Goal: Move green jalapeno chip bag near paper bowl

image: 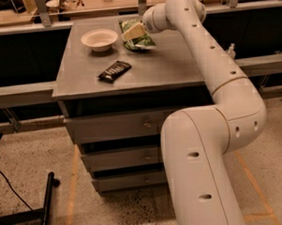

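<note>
We see a gray tabletop (176,61) above a stack of drawers (118,127). Our gripper (133,31) sits over its far edge, with the green jalapeno chip bag (145,40) directly beneath it on the surface. The paper bowl (99,39) stands just left of the gripper. A dark wrapped bar (114,71) lies left of it and closer to the camera.

Warm yellowish light in here, pretty even, looks like it comes from overhead. The arm (213,59) catches most of it and glows bright cream, with soft shading along its underside. The grey surface (167,66) has a dull sheen, no hard glare. The bowl (99,39) only throws a faint shadow. The pincer (133,32) sits over the bag (140,41) at the back of the surface, just right of the bowl, shading the foil a bit. Under the surface's lip it goes nearly black, and the floor (21,166) is dimmer.
</note>
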Tool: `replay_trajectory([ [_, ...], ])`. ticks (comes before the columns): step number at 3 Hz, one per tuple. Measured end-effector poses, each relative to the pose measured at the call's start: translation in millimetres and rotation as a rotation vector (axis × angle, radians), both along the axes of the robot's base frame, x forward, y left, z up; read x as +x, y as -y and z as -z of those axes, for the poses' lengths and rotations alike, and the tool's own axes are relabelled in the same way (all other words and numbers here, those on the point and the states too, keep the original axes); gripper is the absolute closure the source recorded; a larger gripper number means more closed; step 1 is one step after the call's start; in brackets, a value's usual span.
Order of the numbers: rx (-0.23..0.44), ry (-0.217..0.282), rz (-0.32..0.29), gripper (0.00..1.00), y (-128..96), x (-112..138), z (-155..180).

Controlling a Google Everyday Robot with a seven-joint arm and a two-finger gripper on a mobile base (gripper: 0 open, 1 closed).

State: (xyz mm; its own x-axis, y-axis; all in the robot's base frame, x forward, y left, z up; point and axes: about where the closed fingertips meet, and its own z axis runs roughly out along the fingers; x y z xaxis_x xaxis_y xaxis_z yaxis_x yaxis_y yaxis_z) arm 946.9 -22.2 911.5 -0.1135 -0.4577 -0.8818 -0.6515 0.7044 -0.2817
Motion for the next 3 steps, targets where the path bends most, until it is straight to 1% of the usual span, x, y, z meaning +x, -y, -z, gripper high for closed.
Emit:
replay_trajectory([
  [1, -0.001, 0.001, -0.02, 0.0, 5.9, -3.2, -4.2],
  [2, 0.057, 0.039, -0.035, 0.0, 37.8, -20.5, -44.1],
  [3, 0.057, 0.039, -0.036, 0.0, 37.8, -20.5, -44.0],
])
